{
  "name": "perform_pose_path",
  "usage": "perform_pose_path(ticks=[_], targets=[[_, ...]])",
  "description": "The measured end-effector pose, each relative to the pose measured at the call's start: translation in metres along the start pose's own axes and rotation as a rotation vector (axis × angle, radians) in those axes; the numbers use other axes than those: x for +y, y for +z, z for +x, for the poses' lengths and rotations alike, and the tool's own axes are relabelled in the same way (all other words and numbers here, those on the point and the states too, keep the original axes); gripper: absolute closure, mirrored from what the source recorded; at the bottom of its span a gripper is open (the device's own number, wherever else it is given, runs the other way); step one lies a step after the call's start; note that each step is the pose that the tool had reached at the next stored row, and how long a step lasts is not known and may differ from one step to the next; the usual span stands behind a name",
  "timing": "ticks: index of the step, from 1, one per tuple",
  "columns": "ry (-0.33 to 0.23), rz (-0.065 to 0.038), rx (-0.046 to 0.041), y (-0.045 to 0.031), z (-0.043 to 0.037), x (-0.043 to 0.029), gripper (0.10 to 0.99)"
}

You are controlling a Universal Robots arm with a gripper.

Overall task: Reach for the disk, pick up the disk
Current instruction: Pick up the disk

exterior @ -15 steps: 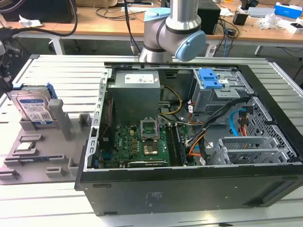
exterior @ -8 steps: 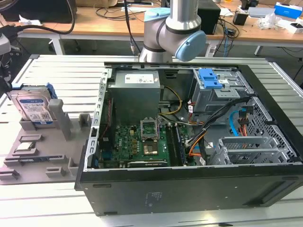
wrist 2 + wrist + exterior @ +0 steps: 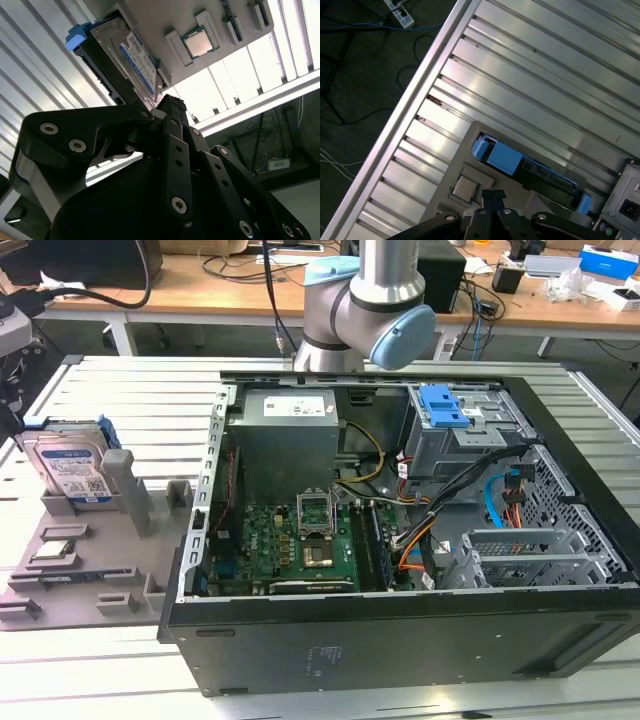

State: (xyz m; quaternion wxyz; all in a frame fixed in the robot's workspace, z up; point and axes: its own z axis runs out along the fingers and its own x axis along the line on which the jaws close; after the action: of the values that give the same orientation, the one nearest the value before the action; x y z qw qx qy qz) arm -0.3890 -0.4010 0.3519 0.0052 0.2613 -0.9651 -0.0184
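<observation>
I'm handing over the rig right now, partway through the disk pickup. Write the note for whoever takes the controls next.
Gripper: jaws shut, holding nothing, hanging above the fixture tray and apart from the disk.
Disk: stands on edge in its slot on the grey fixture tray, at the exterior view's left, outside the open computer case.
Done: no grasp yet; the disk is untouched.
Left: close the reach to the disk, then pick it up.

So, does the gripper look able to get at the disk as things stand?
Probably yes: the disk stands on edge on the tray, and nothing lies between it and the gripper, though it looks shut.
</observation>
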Motion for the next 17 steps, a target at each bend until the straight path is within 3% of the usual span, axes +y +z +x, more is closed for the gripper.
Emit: perform_pose_path(ticks=[17], targets=[[-0.187,0.000,0.0071,0.0000,0.0000,0.0000,0.980]])
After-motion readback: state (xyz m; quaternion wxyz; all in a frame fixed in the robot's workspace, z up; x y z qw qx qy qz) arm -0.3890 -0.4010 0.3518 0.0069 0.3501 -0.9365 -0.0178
